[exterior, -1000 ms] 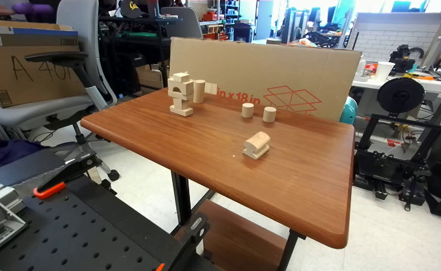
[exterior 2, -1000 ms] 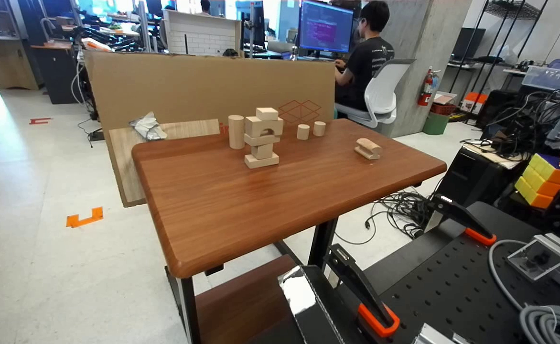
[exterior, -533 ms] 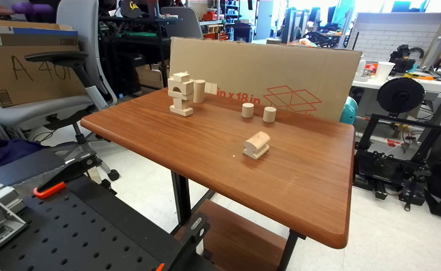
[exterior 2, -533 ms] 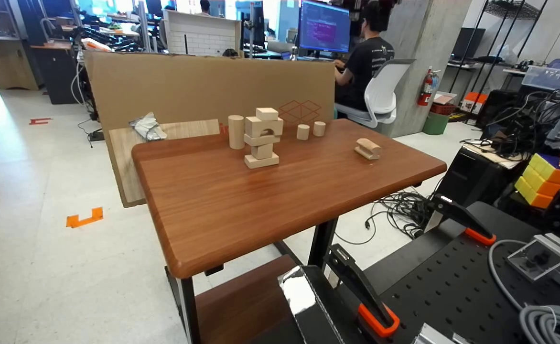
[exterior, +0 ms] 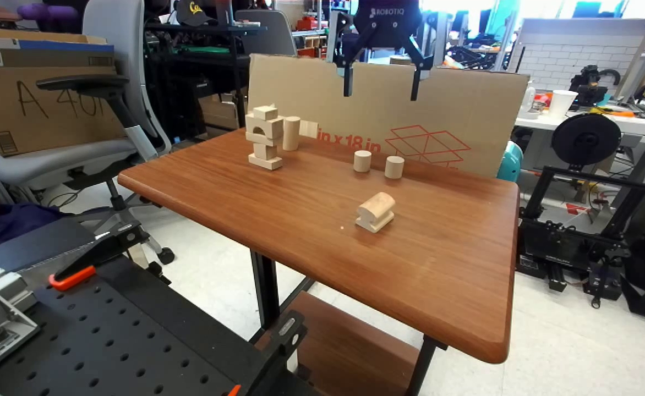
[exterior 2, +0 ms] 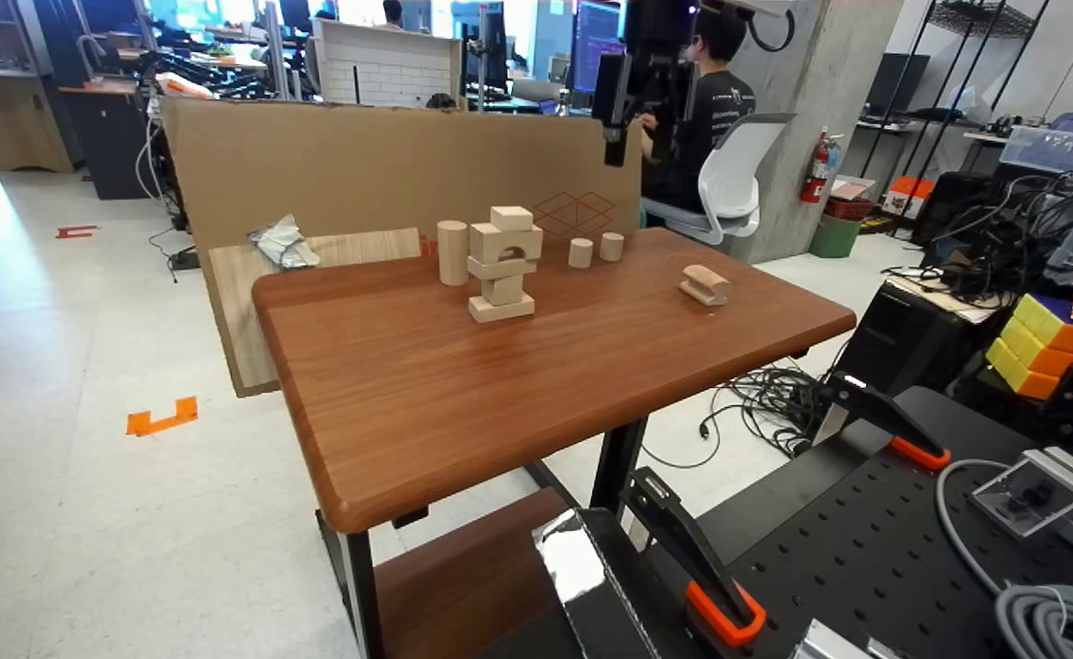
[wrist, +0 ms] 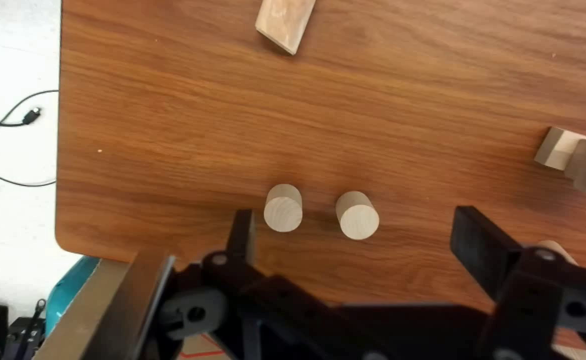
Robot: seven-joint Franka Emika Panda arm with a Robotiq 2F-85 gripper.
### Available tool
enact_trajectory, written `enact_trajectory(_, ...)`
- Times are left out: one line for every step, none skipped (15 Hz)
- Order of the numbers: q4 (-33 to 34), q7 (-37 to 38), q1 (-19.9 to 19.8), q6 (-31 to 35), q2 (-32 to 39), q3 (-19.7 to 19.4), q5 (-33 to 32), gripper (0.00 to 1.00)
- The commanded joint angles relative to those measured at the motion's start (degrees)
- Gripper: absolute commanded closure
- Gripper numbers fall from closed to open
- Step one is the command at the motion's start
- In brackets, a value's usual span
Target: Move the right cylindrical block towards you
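Gripper (exterior: 381, 91) hangs spread, holding nothing; right cylindrical block (exterior: 394, 167) stands below, at its six o'clock in an exterior view. I judge this approach; next calls for centring clear of the twin (exterior: 362, 161), then descent.

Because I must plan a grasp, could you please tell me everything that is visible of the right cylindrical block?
The right cylindrical block is short, plain and pale, apparently wood, with a flat round top on which the wrist view shows faint grain. It stands upright on the brown tabletop, near the cardboard panel, with a gap to the near-identical second cylinder. Only the tabletop appears to touch it; the open gripper is higher and apart.
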Motion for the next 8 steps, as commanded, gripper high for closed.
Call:
enact_trajectory(6.06,-0.95,-1.38,-0.44,5.72,0.56,0.87,0.0)
enact_trajectory(7.03,-0.52,-1.5,-0.42,6.7,0.32,0.53,0.0)
enact_trajectory(7.92,-0.24,-1.69,-0.34,7.58,0.14,0.39,0.0)
enact_trajectory(9.08,-0.53,-2.1,-0.78,8.53,-0.02,0.29,0.0)
enact_trajectory(10.23,-0.82,-2.57,-1.15,9.49,-0.05,0.42,0.0)
enact_trajectory(11.51,-1.06,-3.14,-1.92,10.59,-0.01,0.7,0.0)
enact_trajectory(12.52,-1.32,-3.64,-2.35,11.49,0.09,0.85,0.0)
enact_trajectory(13.53,-1.44,-4.11,-2.72,12.45,0.18,1.0,0.0)
